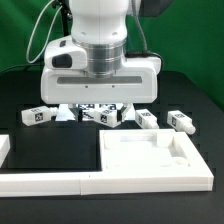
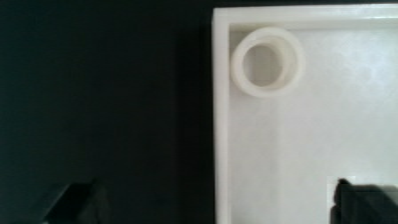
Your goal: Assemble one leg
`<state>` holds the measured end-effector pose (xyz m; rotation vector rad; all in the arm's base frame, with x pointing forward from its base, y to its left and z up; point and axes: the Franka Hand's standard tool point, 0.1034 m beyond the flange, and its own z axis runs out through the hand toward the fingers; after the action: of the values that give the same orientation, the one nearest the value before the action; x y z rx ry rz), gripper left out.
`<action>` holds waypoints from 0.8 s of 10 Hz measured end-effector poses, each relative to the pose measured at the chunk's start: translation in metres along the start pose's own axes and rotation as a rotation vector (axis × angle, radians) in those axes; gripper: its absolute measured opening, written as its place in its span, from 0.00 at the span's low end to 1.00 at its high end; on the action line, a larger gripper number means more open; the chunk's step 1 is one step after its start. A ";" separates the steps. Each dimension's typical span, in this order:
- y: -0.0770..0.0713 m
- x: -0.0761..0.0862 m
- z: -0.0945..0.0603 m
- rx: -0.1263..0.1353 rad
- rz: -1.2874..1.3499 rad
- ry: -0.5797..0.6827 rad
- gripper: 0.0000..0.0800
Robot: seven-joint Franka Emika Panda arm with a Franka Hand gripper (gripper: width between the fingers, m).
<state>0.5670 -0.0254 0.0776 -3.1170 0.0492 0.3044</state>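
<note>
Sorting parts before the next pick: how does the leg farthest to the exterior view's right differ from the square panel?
The leg is a small stubby peg; the panel is broad, flat and far larger. The leg carries black-and-white tags; the panel shows none. The panel has a raised rim and a round socket near one corner, unlike the leg. Both are white and lie on the black table; the open hand holds neither.

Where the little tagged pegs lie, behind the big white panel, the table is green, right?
Not quite: the exterior view shows the table is black; only the backdrop is green. The tagged pegs do lie behind the big white panel.
</note>
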 end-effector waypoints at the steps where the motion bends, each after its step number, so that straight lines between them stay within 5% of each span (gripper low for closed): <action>1: 0.000 0.000 0.001 0.000 0.000 -0.001 0.81; 6: -0.003 -0.002 0.002 -0.003 -0.007 -0.005 0.81; 8: -0.031 -0.030 -0.001 -0.044 -0.082 -0.028 0.81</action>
<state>0.5384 0.0068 0.0848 -3.1465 -0.0865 0.3522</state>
